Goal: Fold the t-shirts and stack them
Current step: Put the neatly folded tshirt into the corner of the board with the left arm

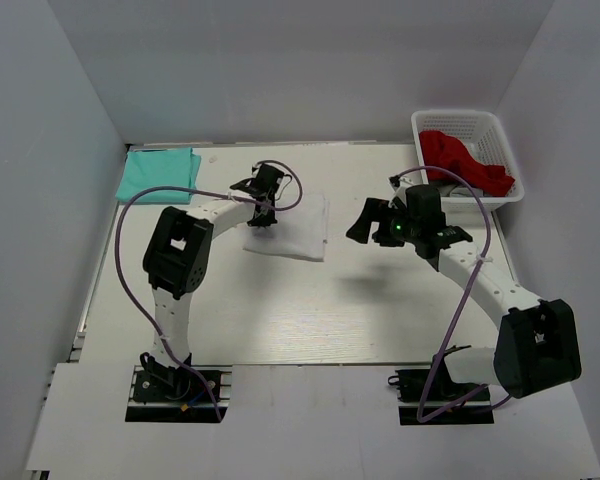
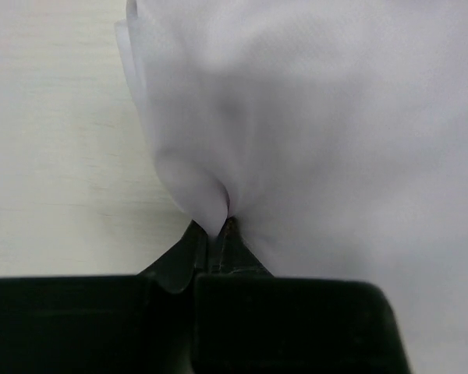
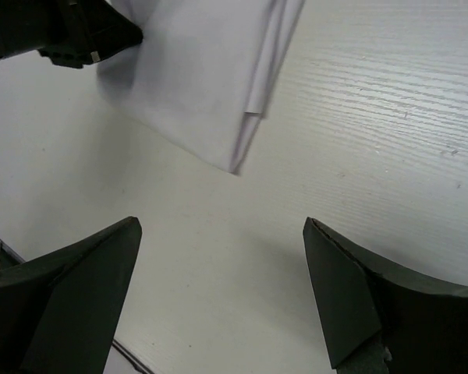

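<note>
The left fingers (image 2: 189,248) are clamped on an edge of the folded white t-shirt (image 1: 298,230), which lies in the middle of the surface (image 1: 310,310). The right fingers (image 3: 86,280) stand apart, empty. Such a small pinch may slip, and the fold would open.

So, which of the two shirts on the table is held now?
The white shirt: the left jaws are shut on its edge. The teal shirt lies untouched in the far left corner.

A folded t-shirt (image 1: 295,232) lies mid-surface (image 1: 310,310), with the left gripper (image 1: 263,214) at its left edge and the right gripper (image 1: 366,222) to its right. Another t-shirt (image 1: 158,172) occupies the far-left corner. A far-right basket (image 1: 460,114) holds crumpled cloth (image 1: 465,160).
</note>
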Controlling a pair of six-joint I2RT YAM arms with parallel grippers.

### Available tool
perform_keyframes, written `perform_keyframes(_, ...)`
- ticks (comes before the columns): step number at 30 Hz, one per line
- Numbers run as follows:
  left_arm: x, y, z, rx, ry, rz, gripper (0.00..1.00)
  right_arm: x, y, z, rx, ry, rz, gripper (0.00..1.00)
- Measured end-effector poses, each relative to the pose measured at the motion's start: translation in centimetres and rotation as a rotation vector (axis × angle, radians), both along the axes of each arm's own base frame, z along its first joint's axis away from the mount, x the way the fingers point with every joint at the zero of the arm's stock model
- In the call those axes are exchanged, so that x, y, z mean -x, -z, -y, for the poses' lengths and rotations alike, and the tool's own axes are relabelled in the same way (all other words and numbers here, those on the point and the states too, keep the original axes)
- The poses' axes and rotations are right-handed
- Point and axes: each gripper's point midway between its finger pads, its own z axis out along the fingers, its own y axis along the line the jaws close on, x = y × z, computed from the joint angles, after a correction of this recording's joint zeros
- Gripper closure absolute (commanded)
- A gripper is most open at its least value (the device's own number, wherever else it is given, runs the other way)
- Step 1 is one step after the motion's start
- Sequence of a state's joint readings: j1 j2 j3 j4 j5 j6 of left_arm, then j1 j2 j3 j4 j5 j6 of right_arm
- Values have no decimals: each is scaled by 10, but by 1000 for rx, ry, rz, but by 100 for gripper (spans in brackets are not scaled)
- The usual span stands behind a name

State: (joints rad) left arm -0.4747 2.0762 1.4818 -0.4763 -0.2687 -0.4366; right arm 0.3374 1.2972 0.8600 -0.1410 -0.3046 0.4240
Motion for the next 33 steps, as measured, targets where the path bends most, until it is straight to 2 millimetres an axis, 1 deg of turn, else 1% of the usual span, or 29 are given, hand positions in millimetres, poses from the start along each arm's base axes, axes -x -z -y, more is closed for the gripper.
perform_keyframes(4, -11, -10, -34, -180, 43, 28, 100, -3, 6, 8, 34, 25, 7, 10)
perform_keyframes(8, -32, -29, -63, -323, 82, 85, 100, -3, 21, 19, 82, 56, 4, 10)
perform_keyframes(13, -56, -57, -94, -435, 84, 145, 100, -7, 32, 30, 134, 99, 22, 10)
perform_keyframes(18, -75, -80, -127, -531, 66, 184, 100, -15, 40, 42, 177, 163, 57, 10)
perform_keyframes(19, -81, -88, -137, -549, 59, 197, 100, -17, 41, 45, 187, 177, 62, 10)
perform_keyframes(20, -84, -92, -142, -557, 55, 204, 100, -18, 42, 47, 196, 191, 68, 10)
perform_keyframes(26, -114, -142, -177, -624, 12, 306, 100, -28, 42, 54, 221, 229, 96, 10)
perform_keyframes(29, -123, -160, -196, -648, -10, 339, 100, -32, 50, 53, 237, 224, 78, 10)
perform_keyframes(33, -133, -184, -215, -665, -40, 371, 100, -39, 57, 49, 249, 210, 53, 10)
